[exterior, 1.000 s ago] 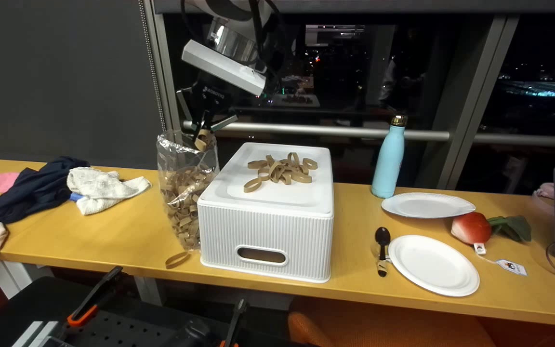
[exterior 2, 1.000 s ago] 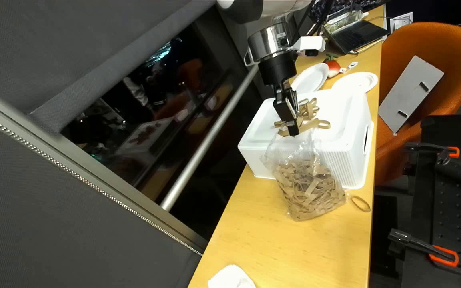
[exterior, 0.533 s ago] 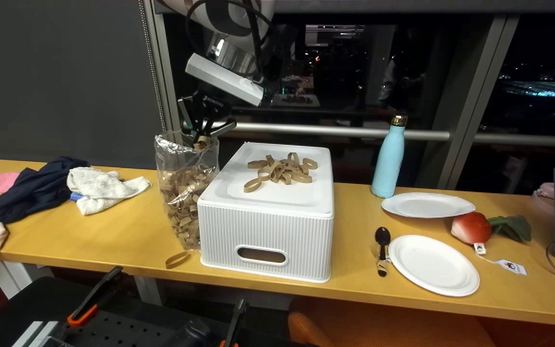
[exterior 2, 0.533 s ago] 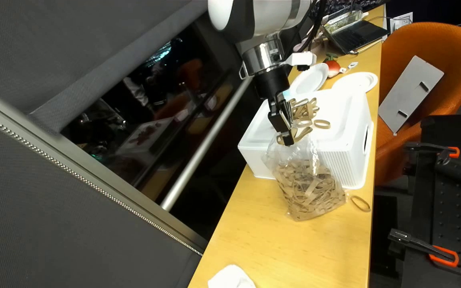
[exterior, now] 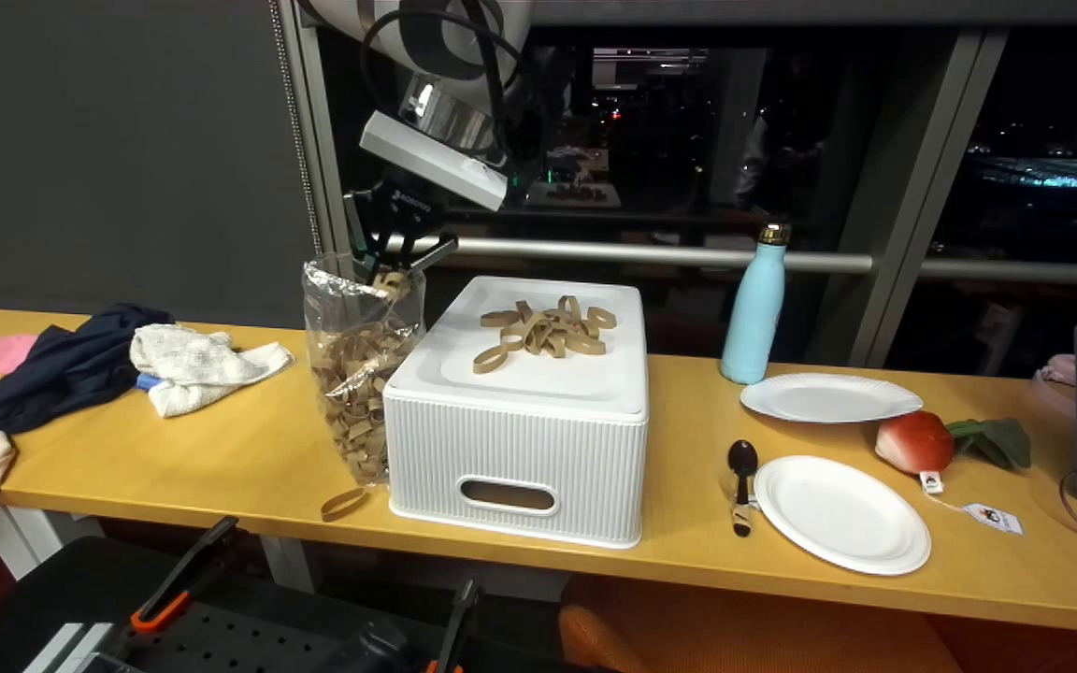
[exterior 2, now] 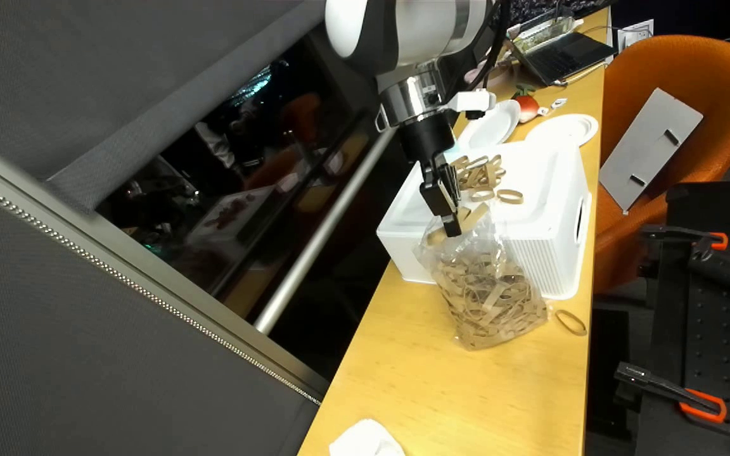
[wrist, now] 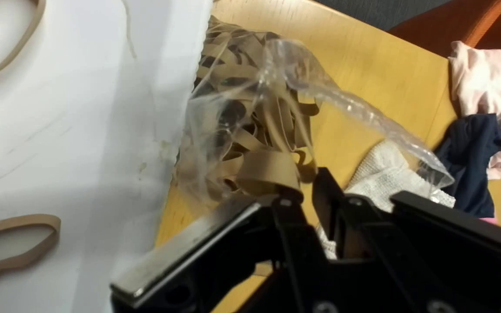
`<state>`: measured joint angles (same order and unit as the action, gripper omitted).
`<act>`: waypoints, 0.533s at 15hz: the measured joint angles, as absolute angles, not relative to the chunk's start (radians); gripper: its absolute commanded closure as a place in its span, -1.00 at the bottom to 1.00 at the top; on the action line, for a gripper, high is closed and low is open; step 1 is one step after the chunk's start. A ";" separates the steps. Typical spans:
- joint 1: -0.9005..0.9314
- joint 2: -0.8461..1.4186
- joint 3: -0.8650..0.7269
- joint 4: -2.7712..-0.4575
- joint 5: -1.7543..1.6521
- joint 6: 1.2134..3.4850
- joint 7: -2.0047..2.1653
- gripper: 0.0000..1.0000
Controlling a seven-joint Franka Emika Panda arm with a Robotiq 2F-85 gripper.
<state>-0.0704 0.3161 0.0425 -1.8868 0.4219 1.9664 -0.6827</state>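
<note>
My gripper points down at the mouth of a clear plastic bag full of tan rubber bands. Its fingers are parted, and table and cloth show through the gap in the wrist view. A wide tan band sits at one fingertip, and another loop is by the other tip. Whether they touch the fingers I cannot tell. In an exterior view, bands show beside the fingers. The bag leans beside a white ribbed box. Several loose bands lie on its lid.
A single band lies near the table's front edge. Cloths lie beyond the bag. Past the box are a blue bottle, two white plates, a black spoon and a red toy vegetable. A metal rail crosses the window behind.
The gripper has moved slightly down and sideways at the bag's mouth. Its fingers, shut on bands earlier, have spread apart. The bag and box stay in place.
</note>
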 measured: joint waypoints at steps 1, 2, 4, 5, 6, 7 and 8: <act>-0.070 0.316 0.044 -1.884 0.422 1.966 -0.683 -0.14; -0.070 0.316 0.045 -1.880 0.422 1.966 -0.683 -0.28; -0.070 0.317 0.047 -1.875 0.422 1.966 -0.683 -0.57; -0.070 0.317 0.049 -1.872 0.422 1.966 -0.683 -0.71; -0.070 0.318 0.050 -1.867 0.422 1.965 -0.683 -0.87; -0.070 0.318 0.051 -1.861 0.422 1.965 -0.682 -0.98; -0.070 0.318 0.053 -1.851 0.421 1.963 -0.682 -1.00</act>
